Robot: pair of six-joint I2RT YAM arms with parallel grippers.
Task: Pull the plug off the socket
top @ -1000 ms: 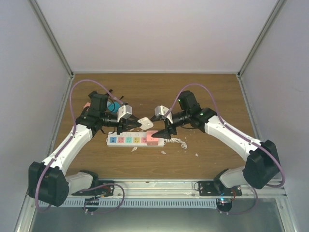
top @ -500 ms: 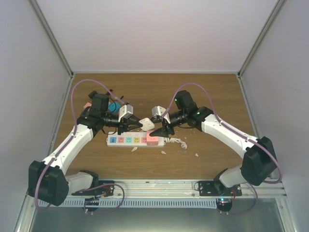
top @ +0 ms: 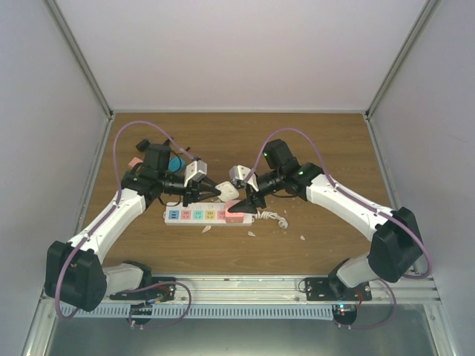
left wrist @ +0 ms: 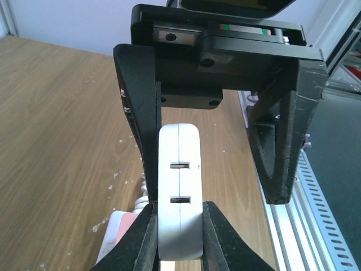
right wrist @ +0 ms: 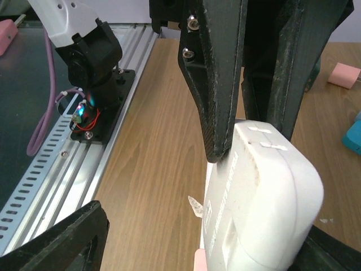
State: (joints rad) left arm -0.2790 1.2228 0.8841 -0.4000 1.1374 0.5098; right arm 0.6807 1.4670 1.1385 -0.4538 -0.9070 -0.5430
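Note:
The socket, a long white power strip (top: 194,215) with pink and light-blue faces, lies mid-table, its coiled cord (top: 274,218) at the right end. A white plug (top: 226,190) is held up above the strip's right pink end (left wrist: 118,231). My left gripper (top: 217,192) comes from the left and is shut on the plug (left wrist: 179,169), one finger on each flat side. My right gripper (top: 241,208) comes from the right, open wide and pointing left at the plug. Its fingers straddle the plug (right wrist: 265,197), and one finger (left wrist: 141,113) lies against the plug's side.
A small pink object (top: 133,161) and a teal one (top: 176,163) lie behind the left arm. White scraps (top: 252,233) dot the wooden table (top: 334,148) in front of the strip. A metal rail (top: 245,285) runs along the near edge. Grey walls enclose three sides.
My right gripper has moved slightly left and down at the plug. My left gripper stays shut on the plug, nearly still.

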